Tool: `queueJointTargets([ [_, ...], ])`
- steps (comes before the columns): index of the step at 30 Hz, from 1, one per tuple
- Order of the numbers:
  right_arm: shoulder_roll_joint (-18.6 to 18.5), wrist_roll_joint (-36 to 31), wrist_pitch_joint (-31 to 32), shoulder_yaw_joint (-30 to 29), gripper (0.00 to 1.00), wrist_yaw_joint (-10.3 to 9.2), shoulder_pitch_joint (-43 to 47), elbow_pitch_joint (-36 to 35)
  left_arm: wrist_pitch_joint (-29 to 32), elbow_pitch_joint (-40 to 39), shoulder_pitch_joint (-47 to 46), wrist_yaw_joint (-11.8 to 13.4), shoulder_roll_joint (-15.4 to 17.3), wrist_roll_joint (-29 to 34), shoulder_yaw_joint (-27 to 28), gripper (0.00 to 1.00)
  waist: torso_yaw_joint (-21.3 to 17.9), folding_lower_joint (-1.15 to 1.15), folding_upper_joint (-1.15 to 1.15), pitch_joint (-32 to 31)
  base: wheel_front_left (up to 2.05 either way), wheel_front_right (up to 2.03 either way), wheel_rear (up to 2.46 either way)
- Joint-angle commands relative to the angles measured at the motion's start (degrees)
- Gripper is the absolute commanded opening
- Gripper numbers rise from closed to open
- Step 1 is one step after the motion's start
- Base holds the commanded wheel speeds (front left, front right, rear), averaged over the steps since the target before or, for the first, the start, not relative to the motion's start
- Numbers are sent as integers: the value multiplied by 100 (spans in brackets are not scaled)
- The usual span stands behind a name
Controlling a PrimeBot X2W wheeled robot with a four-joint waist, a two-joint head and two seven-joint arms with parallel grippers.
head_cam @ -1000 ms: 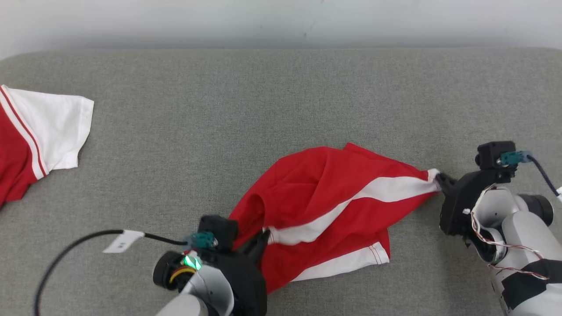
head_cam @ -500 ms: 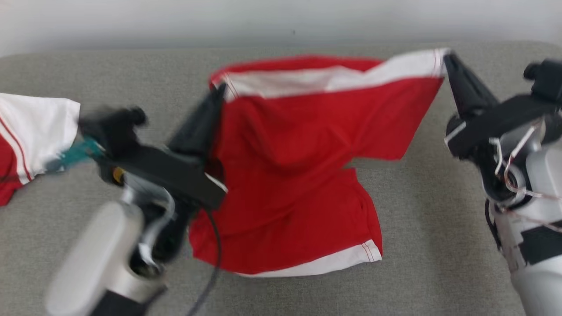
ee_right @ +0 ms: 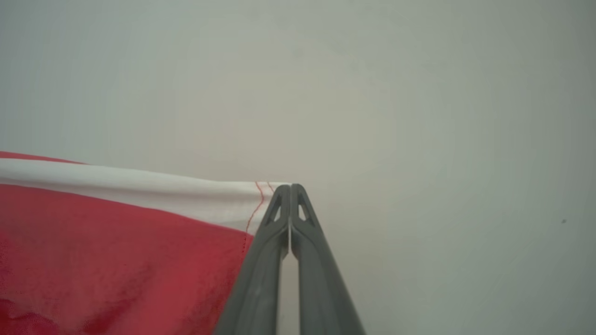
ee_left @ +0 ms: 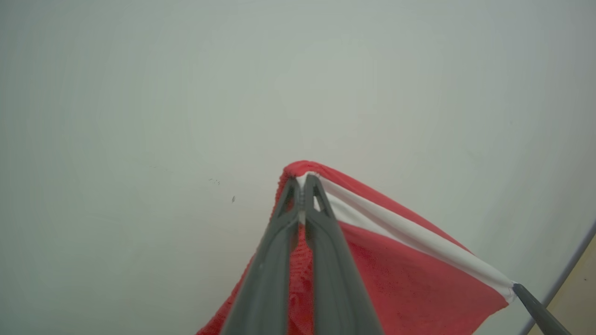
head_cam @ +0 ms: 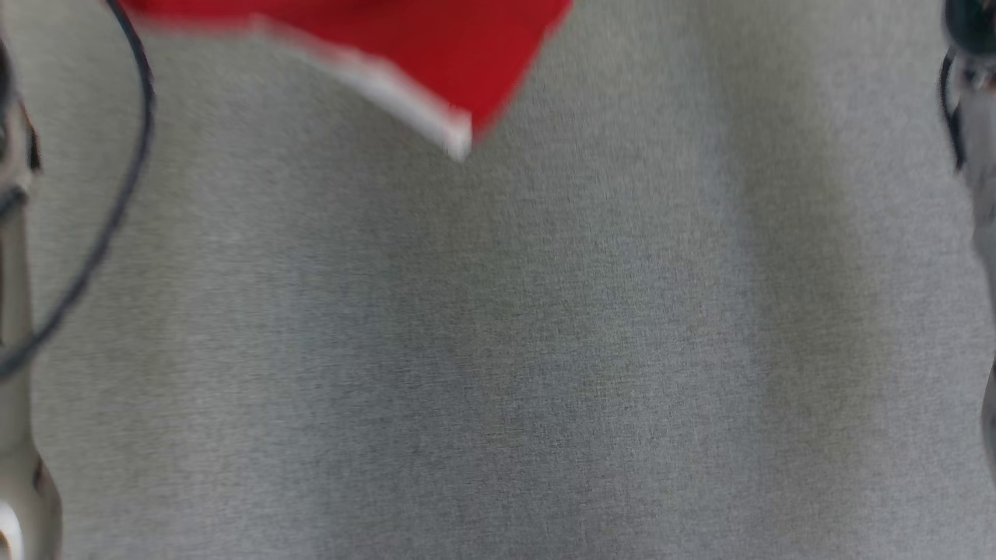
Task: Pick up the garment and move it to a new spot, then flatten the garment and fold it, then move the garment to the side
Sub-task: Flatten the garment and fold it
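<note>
Red garment hangs in the air, stretched by its white-banded edge between two claws.

The left claw (ee_left: 302,184) is pinched together on one end of the garment (ee_left: 409,279) where the white band begins. The right claw (ee_right: 290,188) is clamped on the band's other end, beside the red stitching. The cloth looks light, soft and limp: it drapes below the taut edge, so the hem corners are the right places to hold it spread, though thin fabric might slip from such narrow tips. The wrist views give both grips against a pale wall. The head view gives what hangs beneath, a lower corner of the garment near the top of that view above the grey table (head_cam: 498,350), probably clear of it, though the blur makes that uncertain.
</note>
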Motion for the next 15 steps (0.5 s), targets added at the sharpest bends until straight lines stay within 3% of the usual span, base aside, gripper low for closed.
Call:
queueJointTargets([
  [1,31,-135,-162,-51,0,-13,-202,77,-116,66,-192,21,-6,24,77,0,-275,-2,-1,528,0,0,0],
  [8,293,-997,-1269,-444,0,-15,-1374,691,-1194,558,-970,-322,-154,296,280,0,-293,-2,-1,712,0,0,0],
  [14,201,-1017,-995,73,0,-14,-1062,1117,-1596,975,-293,-862,-380,138,54,0,-167,-2,-1,694,0,0,0],
  [15,-24,-926,-711,369,0,-14,-646,1117,-1707,1086,206,-957,-444,193,-153,0,-117,-2,-1,620,0,0,0],
])
